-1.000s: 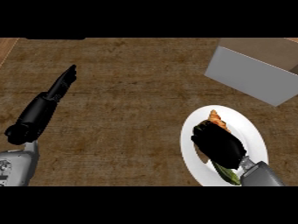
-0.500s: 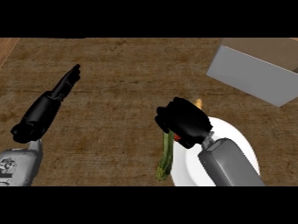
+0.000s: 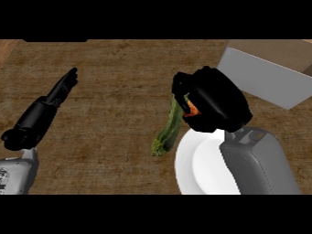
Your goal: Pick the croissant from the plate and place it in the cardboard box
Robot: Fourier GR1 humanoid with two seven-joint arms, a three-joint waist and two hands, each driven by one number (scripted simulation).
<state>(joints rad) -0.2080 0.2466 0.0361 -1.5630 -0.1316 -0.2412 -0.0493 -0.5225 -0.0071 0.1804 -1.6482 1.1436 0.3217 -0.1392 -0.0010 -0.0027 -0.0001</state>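
The orange-brown croissant shows only as a sliver between the curled black fingers of the right robot hand, which is closed round it and hides most of it; it seems to be lifted off the round white plate, though the steep view makes height hard to judge. The hand sits between the plate and the open brown cardboard box with its grey side wall, near the box, a sensible carrying position for the drop. A long green vegetable is held in the right hand too, hanging by the plate's left rim above the brown woven tabletop. The left robot hand rests at the view's left with straight fingers, holding nothing, out of the way.
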